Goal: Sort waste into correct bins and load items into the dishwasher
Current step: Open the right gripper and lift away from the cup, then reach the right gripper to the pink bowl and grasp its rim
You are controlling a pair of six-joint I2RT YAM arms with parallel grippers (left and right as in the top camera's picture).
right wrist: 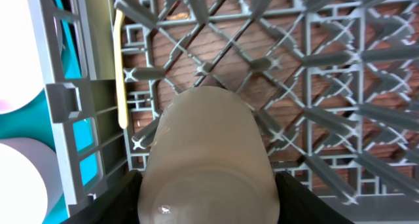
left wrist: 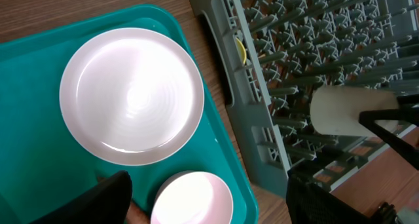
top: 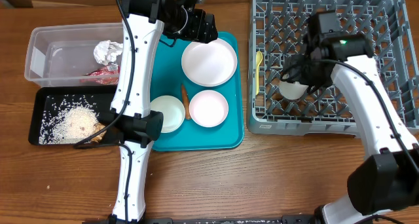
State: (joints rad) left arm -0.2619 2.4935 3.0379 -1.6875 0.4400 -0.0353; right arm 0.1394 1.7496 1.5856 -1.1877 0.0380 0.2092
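Note:
My right gripper (top: 298,76) is shut on a white cup (top: 292,90) and holds it over the left side of the grey dishwasher rack (top: 327,119). In the right wrist view the cup (right wrist: 206,152) sits between the fingers (right wrist: 206,201), above the rack's pegs (right wrist: 314,67). My left gripper (top: 206,26) is open and empty above the far edge of the teal tray (top: 229,139). In the left wrist view its fingers (left wrist: 209,201) spread over a white plate (left wrist: 131,96) and a pink bowl (left wrist: 193,198).
The tray also holds a white bowl (top: 167,112) and a brown stick (top: 185,99). A yellow utensil (top: 259,60) stands in the rack. A clear bin (top: 46,54) holds crumpled foil (top: 108,52). A black tray (top: 42,106) holds rice scraps (top: 75,122).

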